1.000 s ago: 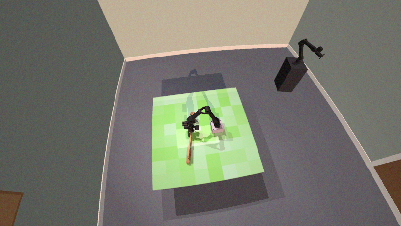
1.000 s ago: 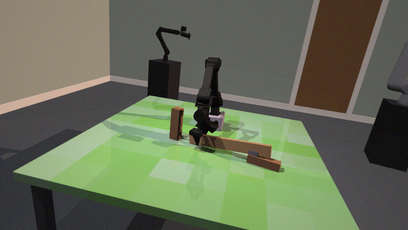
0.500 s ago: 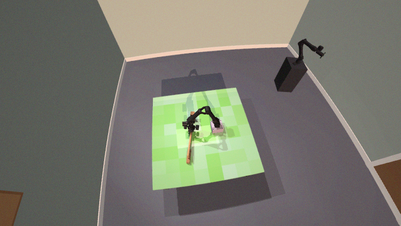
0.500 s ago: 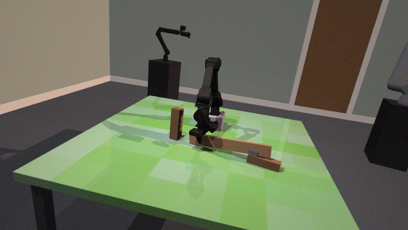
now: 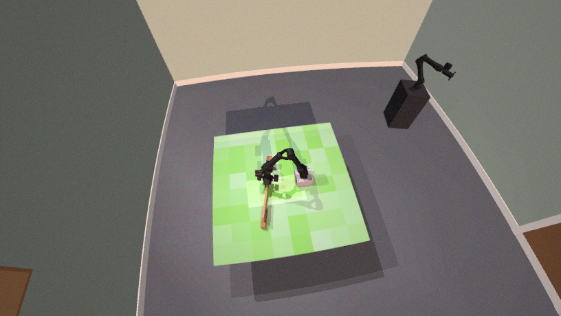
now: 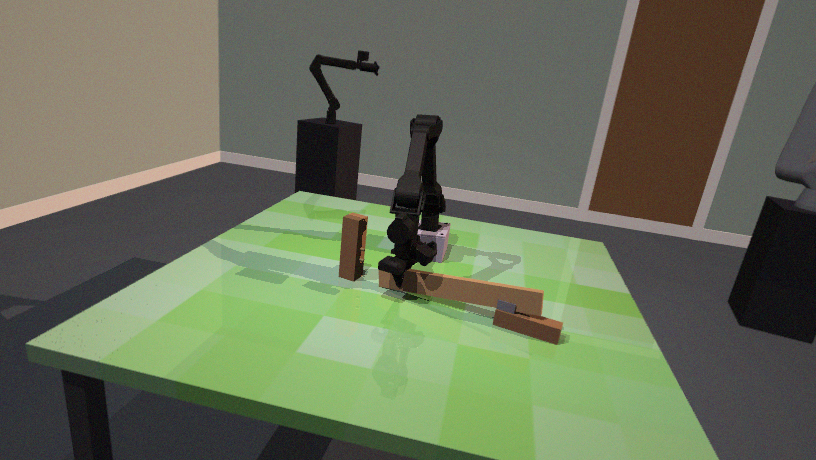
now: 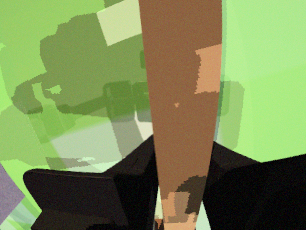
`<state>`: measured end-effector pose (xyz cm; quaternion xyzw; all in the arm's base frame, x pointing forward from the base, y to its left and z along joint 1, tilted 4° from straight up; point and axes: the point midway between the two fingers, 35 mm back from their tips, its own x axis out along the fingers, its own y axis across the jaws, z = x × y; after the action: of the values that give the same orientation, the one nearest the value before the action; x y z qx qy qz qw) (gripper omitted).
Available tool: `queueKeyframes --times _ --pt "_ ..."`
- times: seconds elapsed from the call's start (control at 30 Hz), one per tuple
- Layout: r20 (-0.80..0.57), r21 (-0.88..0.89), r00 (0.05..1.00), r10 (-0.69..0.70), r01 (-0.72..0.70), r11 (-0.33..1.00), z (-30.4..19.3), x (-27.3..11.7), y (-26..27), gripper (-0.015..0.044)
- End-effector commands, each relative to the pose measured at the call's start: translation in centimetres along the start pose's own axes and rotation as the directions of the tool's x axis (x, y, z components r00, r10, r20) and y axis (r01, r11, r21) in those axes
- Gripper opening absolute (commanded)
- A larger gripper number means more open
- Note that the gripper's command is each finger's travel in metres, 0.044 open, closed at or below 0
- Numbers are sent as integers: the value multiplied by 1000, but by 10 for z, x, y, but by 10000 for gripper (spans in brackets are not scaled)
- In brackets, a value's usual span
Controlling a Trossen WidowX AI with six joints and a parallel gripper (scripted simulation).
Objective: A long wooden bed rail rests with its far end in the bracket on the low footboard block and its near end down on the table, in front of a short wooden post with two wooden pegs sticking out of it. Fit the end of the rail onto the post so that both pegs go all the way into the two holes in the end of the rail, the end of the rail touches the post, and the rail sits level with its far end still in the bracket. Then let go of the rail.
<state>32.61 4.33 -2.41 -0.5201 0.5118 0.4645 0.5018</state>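
The long wooden rail [image 5: 265,207] [image 6: 471,290] [image 7: 183,115] stands on its narrow edge, its near end low at the table. Its far end is at the grey bracket [image 6: 506,306] on the low footboard block [image 6: 526,326]. My gripper [image 6: 398,280] [image 7: 173,136] is shut on the rail close to its near end, one finger on each side. The wooden post [image 5: 269,158] [image 6: 352,247] stands upright with a gap between it and the rail's near end. Its pegs [image 6: 362,254] face the rail and look small. The holes in the rail's end are hidden.
The arm's pale base [image 5: 303,177] [image 6: 440,242] stands on the green table [image 5: 232,251] [image 6: 240,365], beside the rail. A second black arm on a dark pedestal [image 5: 405,105] [image 6: 326,157] stands off the table.
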Motion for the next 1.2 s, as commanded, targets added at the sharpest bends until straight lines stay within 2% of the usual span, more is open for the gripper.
queueKeyframes --times 0.0,1.17 --pt "-4 -2 1000 -1 1 1000 0 -2 0 0" --pt "-4 -1 1000 -1 1 1000 0 -19 -4 0"
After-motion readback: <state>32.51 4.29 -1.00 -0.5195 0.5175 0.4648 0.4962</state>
